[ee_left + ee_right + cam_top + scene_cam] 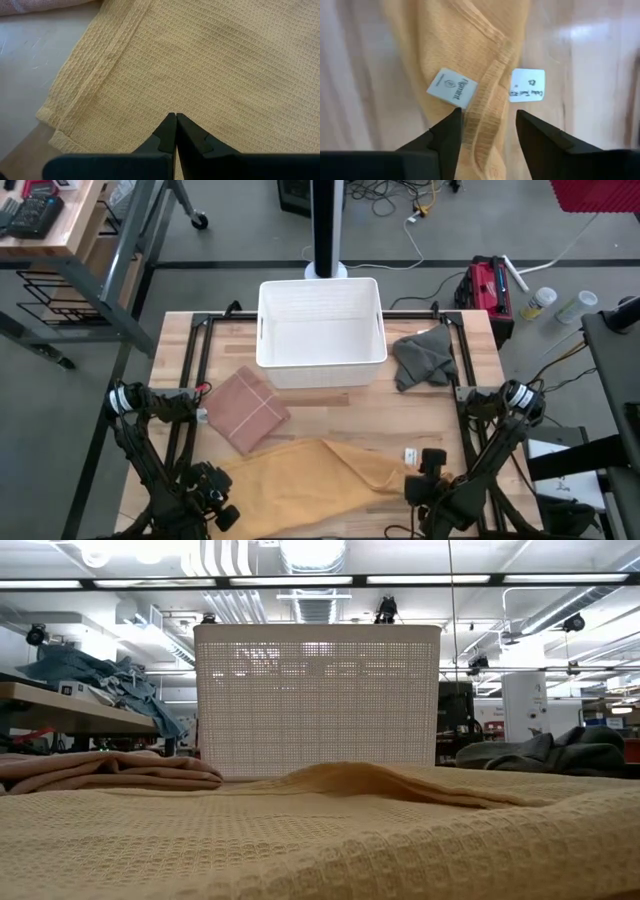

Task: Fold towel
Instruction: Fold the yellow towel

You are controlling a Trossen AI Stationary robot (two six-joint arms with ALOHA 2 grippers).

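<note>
A yellow towel lies spread and rumpled along the front edge of the surface, ahead of a white basket. The left end effector, fingers pressed together and holding nothing, hovers over the towel near its front-left corner. The right end effector, fingers parted and empty, straddles the towel's hem beside its labels. The fold appears barely begun; next, each must likely pinch a corner.

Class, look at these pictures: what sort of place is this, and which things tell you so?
Probably a robotics lab or workshop, not a home. Two robot arms work over a wooden table holding a yellow towel and white basket; cables trail over the floor, and the low view shows bare ceiling pipes.
</note>
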